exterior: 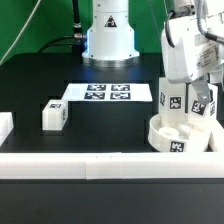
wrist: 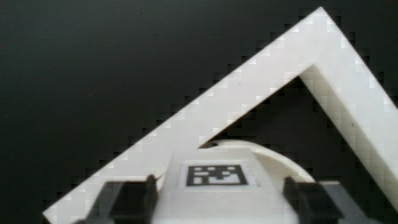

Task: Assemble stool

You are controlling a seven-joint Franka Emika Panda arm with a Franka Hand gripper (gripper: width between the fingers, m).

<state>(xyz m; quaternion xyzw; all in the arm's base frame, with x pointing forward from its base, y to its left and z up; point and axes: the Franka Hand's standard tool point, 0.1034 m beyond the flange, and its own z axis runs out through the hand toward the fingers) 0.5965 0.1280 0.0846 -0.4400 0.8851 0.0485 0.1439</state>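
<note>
The round white seat [exterior: 181,136] lies at the exterior view's right, against the front rail. Two tagged white legs [exterior: 172,97] [exterior: 204,102] stand upright over it, directly under my gripper [exterior: 191,88]. In the wrist view my gripper [wrist: 224,200] is shut on a leg [wrist: 217,180]: both dark fingers [wrist: 121,200] press its sides and its tag faces the camera. The seat's curved edge [wrist: 270,156] shows just behind that leg. Another leg [exterior: 54,115] lies loose on the black table toward the exterior view's left. The upright leg I hold is the right-hand one in the exterior view.
The marker board [exterior: 107,92] lies mid-table before the robot base [exterior: 108,35]. A long white rail [exterior: 90,165] runs along the front, and two rails meet in a corner [wrist: 317,45] beyond the seat. A white block [exterior: 4,126] sits at the left edge.
</note>
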